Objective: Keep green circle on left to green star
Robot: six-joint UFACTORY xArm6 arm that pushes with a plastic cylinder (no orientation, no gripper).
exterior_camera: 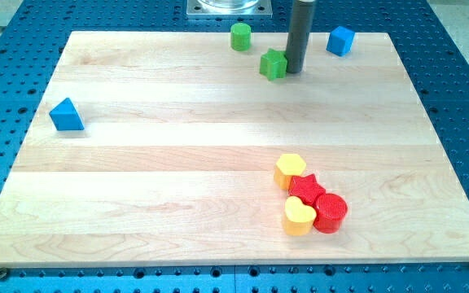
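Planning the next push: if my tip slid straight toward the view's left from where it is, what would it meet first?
My tip would meet the green star first; it sits just to the tip's left, seemingly touching, though depth is unclear.

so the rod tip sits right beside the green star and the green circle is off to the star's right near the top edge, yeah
Not quite. In the camera view the green circle lies to the left of the green star, not its right. My tip does sit right beside the star, near the top edge.
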